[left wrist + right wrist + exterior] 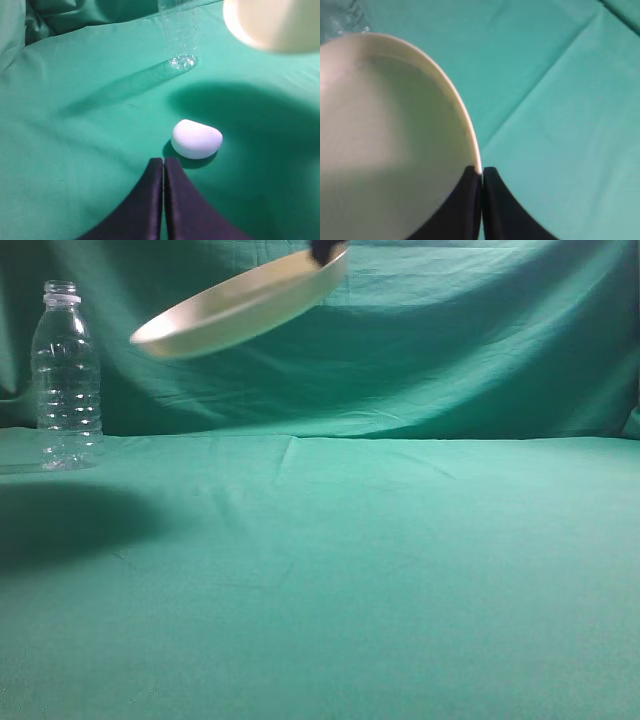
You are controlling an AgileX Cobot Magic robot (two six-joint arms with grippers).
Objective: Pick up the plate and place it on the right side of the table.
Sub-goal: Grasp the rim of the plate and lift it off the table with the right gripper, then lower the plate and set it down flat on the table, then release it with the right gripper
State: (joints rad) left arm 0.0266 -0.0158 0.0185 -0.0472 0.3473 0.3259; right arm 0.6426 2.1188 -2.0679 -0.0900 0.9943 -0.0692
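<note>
The plate (240, 302) hangs in the air at the upper left of centre in the exterior view, tilted so its left edge dips and its right edge rises to the top of the frame. There the right gripper (328, 250) shows only as a dark tip on the rim. In the right wrist view the right gripper (481, 172) has its jaws clenched on the plate's (385, 140) rim at the lower middle of the frame, the cream inside filling the left half.

Below the plate lies the worktop (380, 570), draped in wrinkled teal-green cloth, with a broad shadow at the left edge. A clear bottle (66, 375) stands upright at the far left, well apart from the plate.

In the left wrist view the left gripper (163, 165) sits at the bottom centre, jaws pressed together with nothing between them. Just beyond it a small white rounded object (196, 139) rests on the cloth. The bottle's (180, 35) base is at the top middle, and the plate (275, 25) appears blurred in the upper right corner.
</note>
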